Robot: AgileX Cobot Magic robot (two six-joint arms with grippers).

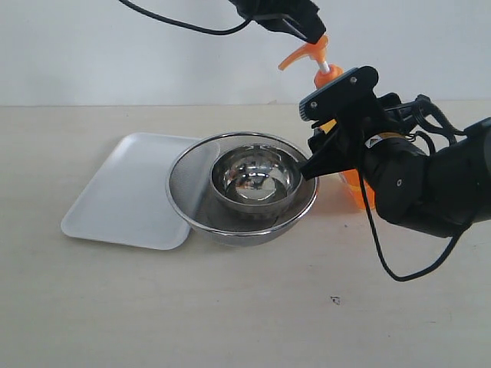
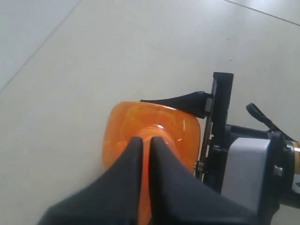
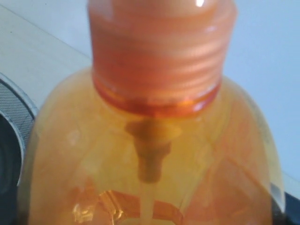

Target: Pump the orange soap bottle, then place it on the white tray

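The orange soap bottle (image 1: 351,184) is held tilted just right of the strainer bowl, its orange pump head (image 1: 304,54) raised on a white stem. My right gripper (image 1: 326,153) reaches in from the right and is shut on the bottle's body; the bottle (image 3: 154,140) fills the right wrist view and hides the fingers. My left gripper (image 1: 313,32) comes down from above, shut, its tips at the pump head. In the left wrist view its dark fingers (image 2: 133,150) point down onto the bottle's top (image 2: 122,136). The white tray (image 1: 126,192) lies flat at the left.
A round steel mesh strainer (image 1: 184,192) with a shiny steel bowl (image 1: 255,178) inside sits between tray and bottle, overlapping the tray's right edge. The right arm's black body (image 1: 430,184) and cable occupy the right side. A wall runs behind the table.
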